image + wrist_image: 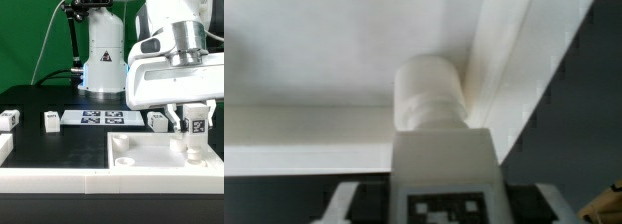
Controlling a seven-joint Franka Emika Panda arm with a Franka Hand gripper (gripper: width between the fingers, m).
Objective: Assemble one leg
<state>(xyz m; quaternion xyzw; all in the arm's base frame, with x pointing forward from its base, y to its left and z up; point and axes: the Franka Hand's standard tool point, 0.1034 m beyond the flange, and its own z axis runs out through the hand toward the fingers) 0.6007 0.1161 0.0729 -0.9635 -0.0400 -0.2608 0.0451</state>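
Note:
My gripper (pixel 195 128) is shut on a leg (pixel 195 133), a short white post with a black-and-white tag on its side. It holds the leg upright over the near right corner of the large white rimmed panel (pixel 150 165), its lower end at the panel's corner. In the wrist view the leg (pixel 434 120) runs from between my fingers (pixel 352 200) down to the panel's inner corner (pixel 331 60), beside the rim. Three other legs lie on the black table: one at the far left (pixel 8 120), one left of centre (pixel 51 120), one by the panel (pixel 157 121).
The marker board (pixel 98 118) lies flat behind the panel in the middle of the table. A white robot base (pixel 103 55) stands at the back. A white ledge (pixel 60 178) runs along the table's front edge.

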